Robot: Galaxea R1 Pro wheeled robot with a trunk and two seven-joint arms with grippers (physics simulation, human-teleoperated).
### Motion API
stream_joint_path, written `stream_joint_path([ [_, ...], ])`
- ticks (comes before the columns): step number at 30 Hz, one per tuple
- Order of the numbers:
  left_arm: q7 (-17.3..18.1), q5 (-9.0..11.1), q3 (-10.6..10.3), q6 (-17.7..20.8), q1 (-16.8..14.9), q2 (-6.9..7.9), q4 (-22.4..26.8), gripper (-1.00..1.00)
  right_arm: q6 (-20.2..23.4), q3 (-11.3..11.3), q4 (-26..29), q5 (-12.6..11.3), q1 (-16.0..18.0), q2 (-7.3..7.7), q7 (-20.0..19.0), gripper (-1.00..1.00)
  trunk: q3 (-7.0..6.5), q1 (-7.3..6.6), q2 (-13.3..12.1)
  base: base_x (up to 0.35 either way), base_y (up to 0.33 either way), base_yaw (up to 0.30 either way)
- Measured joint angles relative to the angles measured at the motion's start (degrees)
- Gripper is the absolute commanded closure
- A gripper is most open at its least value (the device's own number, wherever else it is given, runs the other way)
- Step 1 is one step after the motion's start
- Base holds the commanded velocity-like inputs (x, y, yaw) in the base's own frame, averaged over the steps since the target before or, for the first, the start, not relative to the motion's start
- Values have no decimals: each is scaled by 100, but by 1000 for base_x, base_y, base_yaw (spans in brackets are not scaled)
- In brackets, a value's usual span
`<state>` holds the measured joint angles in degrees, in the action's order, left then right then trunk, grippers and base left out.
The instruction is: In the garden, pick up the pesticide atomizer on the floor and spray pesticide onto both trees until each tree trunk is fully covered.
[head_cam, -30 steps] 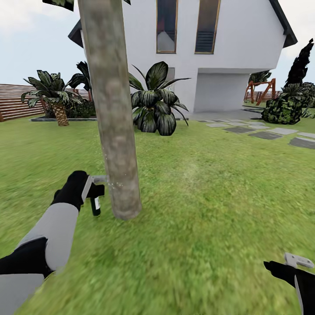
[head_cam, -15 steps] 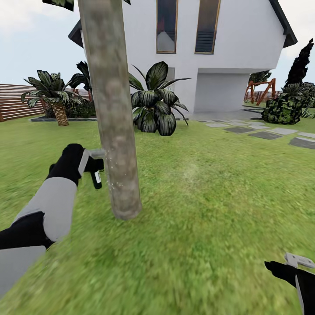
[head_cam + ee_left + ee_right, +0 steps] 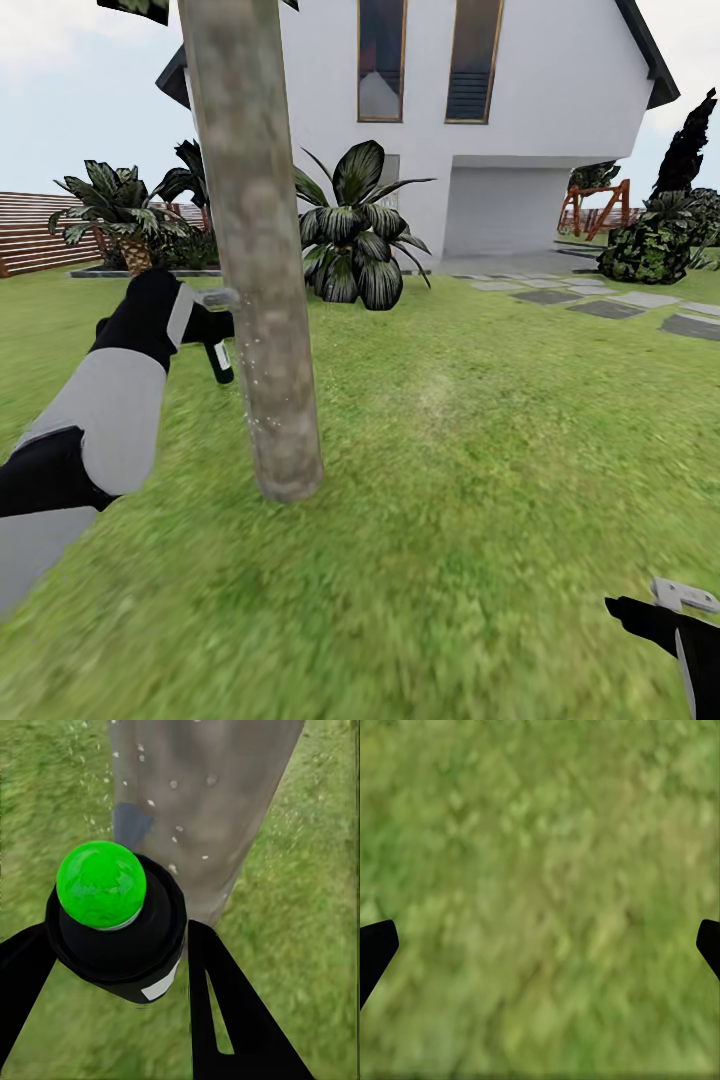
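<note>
One tree trunk stands on the grass, white pesticide specks dotting its bark. One pesticide atomizer, green-capped, sits clamped between the left gripper fingers, just beside the trunk. The right gripper fingers are spread wide over bare grass

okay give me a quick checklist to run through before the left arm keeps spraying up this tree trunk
1. Atomizer held: ok. The left gripper is shut on the pesticide atomizer.
2. Nozzle facing bark: ok. In the left wrist view the tree trunk lies right ahead of the atomizer.
3. Spray landing: ok. White specks of pesticide dot the bark.
4. Full coverage: not ok. Specks show only on the lower left edge; higher bark looks bare.
5. Far side of trunk: cannot tell, it is hidden.
6. Right gripper out of the way: ok, open, low over the grass.
</note>
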<state>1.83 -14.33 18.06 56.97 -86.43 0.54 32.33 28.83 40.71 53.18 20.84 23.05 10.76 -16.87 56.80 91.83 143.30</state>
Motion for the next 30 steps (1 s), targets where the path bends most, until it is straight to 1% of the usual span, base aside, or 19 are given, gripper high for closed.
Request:
stream_joint_path([
  [3,0,-2,0,-1,-70,7,-133,100,0,0,0,0,0,1,0,-100,1,1,-1,0,0,0],
  [5,0,-29,3,-2,-85,55,-189,100,0,0,0,0,0,7,0,-100,1,1,-1,0,0,0],
  [7,-1,-38,4,-2,-87,164,-209,100,0,0,0,0,1,7,0,-100,1,1,-1,0,0,0],
  [9,-1,-44,5,-2,-87,314,-351,100,0,0,0,0,0,5,0,-100,1,1,-1,0,0,0],
  [10,-1,-48,4,-2,-87,424,-467,100,0,0,0,0,1,4,0,-100,1,1,-1,0,0,0],
  [12,0,-9,4,-2,-88,499,-545,100,0,0,0,0,1,0,0,-100,1,1,-1,0,0,0],
  [14,0,1,1,-4,-88,513,-587,100,0,0,0,0,2,0,0,-100,1,1,-1,0,0,0],
  [17,0,15,-19,-22,-87,506,-1064,100,0,0,0,0,2,-1,0,-100,1,1,-1,0,0,0],
  [24,2,6,-16,-39,-47,504,-1225,100,0,0,1,0,2,-1,0,-100,1,1,-1,0,0,0],
  [26,7,12,-13,-50,-30,515,-1536,100,0,0,6,0,0,-1,0,-100,1,1,-1,0,0,0],
  [30,15,23,-9,-79,-27,506,-1916,100,0,0,8,1,0,2,0,-100,1,1,-1,0,0,100],
])
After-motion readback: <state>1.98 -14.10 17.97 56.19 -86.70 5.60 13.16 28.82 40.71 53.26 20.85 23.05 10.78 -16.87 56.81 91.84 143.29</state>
